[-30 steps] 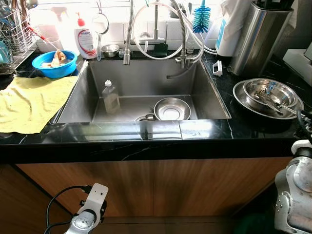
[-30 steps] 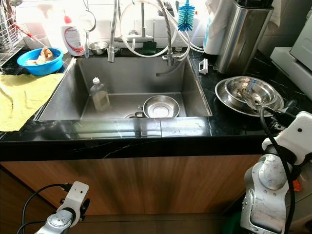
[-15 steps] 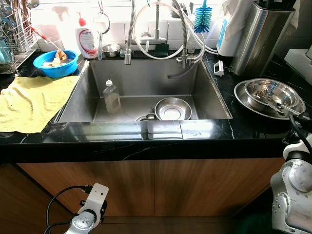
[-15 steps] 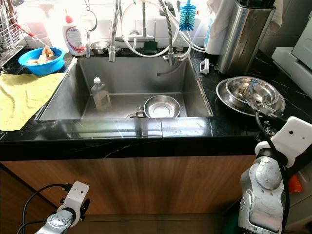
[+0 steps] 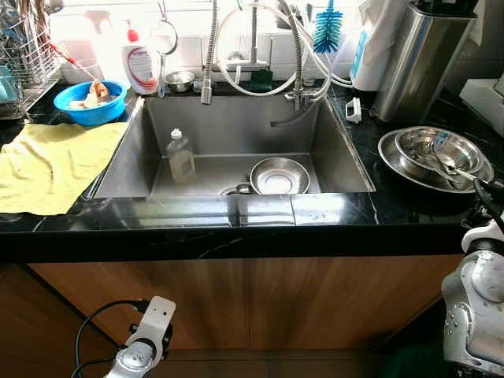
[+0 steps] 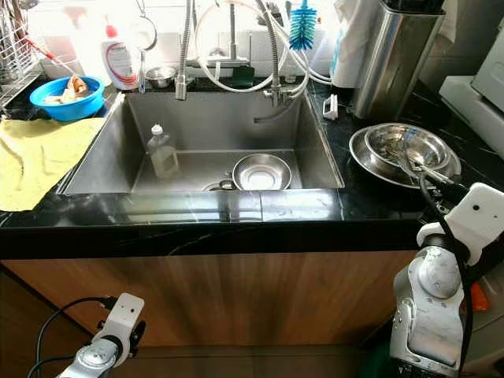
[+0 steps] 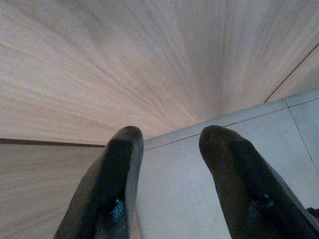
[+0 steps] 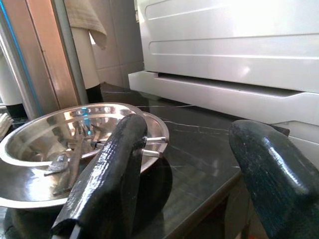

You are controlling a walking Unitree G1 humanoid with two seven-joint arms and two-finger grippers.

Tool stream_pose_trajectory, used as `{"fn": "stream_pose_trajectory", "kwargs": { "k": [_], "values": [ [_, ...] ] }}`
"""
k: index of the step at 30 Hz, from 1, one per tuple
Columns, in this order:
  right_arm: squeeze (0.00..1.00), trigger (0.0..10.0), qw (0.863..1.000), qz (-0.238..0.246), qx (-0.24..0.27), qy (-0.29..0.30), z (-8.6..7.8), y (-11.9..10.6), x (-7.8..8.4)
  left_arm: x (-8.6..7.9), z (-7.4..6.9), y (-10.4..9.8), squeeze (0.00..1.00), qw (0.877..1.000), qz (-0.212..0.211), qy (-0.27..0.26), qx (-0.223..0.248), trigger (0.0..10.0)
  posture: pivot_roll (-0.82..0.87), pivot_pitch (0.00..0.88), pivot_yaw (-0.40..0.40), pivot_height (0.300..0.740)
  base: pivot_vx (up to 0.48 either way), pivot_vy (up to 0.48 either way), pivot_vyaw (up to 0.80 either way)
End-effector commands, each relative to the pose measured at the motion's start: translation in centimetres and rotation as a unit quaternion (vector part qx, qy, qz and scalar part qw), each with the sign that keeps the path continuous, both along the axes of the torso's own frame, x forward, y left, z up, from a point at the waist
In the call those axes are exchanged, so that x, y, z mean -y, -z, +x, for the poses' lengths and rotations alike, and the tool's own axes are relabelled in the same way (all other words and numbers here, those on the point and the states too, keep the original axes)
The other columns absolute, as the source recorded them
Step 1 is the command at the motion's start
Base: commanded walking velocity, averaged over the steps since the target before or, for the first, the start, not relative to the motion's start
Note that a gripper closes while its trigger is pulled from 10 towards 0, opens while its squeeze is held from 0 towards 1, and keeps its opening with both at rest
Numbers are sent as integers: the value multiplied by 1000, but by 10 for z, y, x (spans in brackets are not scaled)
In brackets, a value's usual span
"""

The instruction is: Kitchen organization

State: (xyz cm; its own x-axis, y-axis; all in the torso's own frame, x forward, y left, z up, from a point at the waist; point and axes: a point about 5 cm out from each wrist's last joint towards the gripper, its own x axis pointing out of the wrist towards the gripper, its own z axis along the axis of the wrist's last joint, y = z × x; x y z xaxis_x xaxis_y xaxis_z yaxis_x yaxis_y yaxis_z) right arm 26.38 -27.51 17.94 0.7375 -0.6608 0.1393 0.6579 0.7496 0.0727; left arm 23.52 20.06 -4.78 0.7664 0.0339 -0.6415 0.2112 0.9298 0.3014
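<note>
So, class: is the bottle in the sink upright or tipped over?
Upright. The bottle stands on the sink floor, cap on top.

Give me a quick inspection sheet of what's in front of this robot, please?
Surface: black marble counter, steel sink.
Job's things: steel bowl and clear bottle in the sink; stacked steel bowls holding utensils at the right.
Clutter: yellow cloth, blue bowl, soap bottle, blue brush.
Grippers: left tool open, low by the cabinet; right tool open, facing the stacked bowls.
Cables: black cable on the right arm.
Surroundings: wooden cabinet doors.
</note>
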Motion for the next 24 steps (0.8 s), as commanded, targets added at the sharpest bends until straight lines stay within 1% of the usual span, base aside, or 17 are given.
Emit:
{"fn": "stream_pose_trajectory", "kwargs": {
  "k": [1,9,11,16,20,22,23,24],
  "values": [
    [0,10000,1000,4,-4,-5,4,0,0,-4,-4,3,0,1000,7,-3,-9,10000,-72,0,21,740,0,0,0],
    [0,10000,1000,9,-11,-28,10,1,-2,-4,-4,2,0,1000,8,-2,-8,10000,-71,0,19,740,0,0,0],
    [0,10000,999,26,-7,-33,12,2,-2,-4,-4,2,0,1000,8,-2,-8,10000,-72,0,20,740,0,0,0],
    [0,10000,998,45,-3,-32,13,3,0,-4,-4,2,0,1000,9,-2,-8,10000,-72,0,20,740,0,0,0],
    [0,10000,997,74,5,-37,16,4,1,-5,-4,2,0,1000,10,-2,-8,10000,-69,0,19,740,0,0,0],
    [0,10000,996,77,10,-37,18,3,4,-5,-4,2,0,1000,11,-2,-7,10000,-68,0,19,740,0,0,0],
    [0,7843,996,77,12,-37,18,2,4,-5,-4,2,0,1000,12,-2,-6,10000,-67,0,20,740,0,0,0],
    [0,7843,996,78,13,-37,18,2,4,-5,-4,2,0,1000,12,-2,-6,10000,-67,0,20,740,0,0,0]
  ]
}}
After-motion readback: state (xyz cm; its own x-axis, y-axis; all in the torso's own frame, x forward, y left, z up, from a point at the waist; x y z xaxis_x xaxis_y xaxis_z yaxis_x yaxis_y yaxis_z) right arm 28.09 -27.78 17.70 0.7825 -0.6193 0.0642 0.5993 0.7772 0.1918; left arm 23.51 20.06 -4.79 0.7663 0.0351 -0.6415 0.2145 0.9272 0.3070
